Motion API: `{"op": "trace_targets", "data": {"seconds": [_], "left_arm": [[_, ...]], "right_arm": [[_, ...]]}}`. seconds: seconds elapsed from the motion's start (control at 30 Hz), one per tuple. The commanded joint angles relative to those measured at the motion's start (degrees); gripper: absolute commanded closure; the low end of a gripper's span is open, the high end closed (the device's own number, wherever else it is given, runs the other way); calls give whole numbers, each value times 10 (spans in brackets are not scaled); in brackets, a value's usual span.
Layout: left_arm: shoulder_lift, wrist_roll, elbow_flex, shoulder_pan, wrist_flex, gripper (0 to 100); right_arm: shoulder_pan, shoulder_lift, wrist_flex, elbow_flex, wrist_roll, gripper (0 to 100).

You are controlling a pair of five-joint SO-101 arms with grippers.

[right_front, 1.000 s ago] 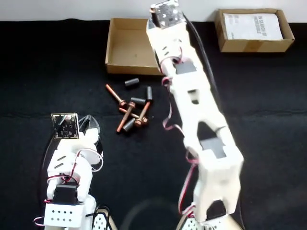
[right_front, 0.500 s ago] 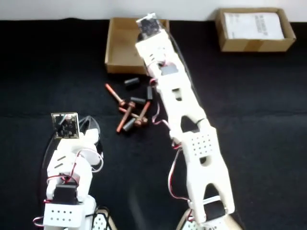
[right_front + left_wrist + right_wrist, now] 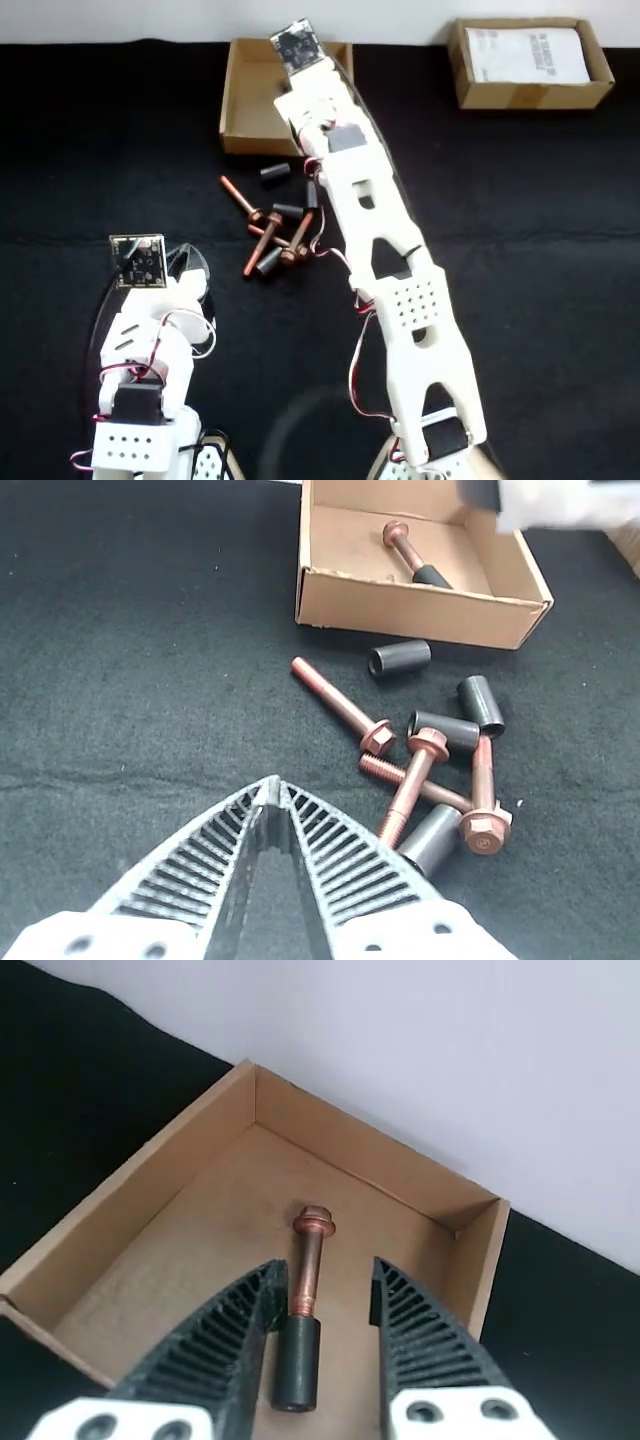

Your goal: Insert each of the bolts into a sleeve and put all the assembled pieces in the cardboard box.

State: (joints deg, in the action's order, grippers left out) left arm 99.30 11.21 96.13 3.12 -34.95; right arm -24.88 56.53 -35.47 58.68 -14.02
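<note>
The right arm hides much of the cardboard box [image 3: 238, 100] from above. Over it hangs the right gripper [image 3: 327, 1263], fingers apart, with a sleeved bolt [image 3: 303, 1305] lying inside. The left gripper [image 3: 272, 786], fingers closed and empty, sits nearer than the loose bolts [image 3: 340, 702] and sleeves [image 3: 400, 659]. There is bare surface [image 3: 560, 250] off to the right.
</note>
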Motion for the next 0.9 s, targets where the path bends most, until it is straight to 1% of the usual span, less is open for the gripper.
{"op": "trace_targets", "data": {"seconds": [0.0,0.1,0.23,0.3,0.37,0.47,0.5,0.63,0.73,0.87], "left_arm": [[-3,-3,13,3,-2,976],[-4,-3,13,3,-2,976],[-4,-3,13,3,-2,976],[-4,-3,13,3,-2,976],[-4,-3,13,3,-2,976],[-4,-3,13,6,-2,976],[-4,-3,13,6,-2,976],[-4,-3,13,6,-2,976],[-4,-3,13,7,-2,976],[-4,-3,13,15,-2,976]], "right_arm": [[-10,-16,-98,104,-2,880],[-18,-16,-209,194,11,880],[-29,-16,-350,319,121,880],[-38,-16,-436,374,149,880],[-50,-16,-531,415,162,880],[-59,-27,-633,427,204,880],[-59,-30,-654,425,223,880],[-45,-35,-656,424,295,880],[-42,-30,-657,417,314,882],[-42,-35,-657,344,319,882]]}}
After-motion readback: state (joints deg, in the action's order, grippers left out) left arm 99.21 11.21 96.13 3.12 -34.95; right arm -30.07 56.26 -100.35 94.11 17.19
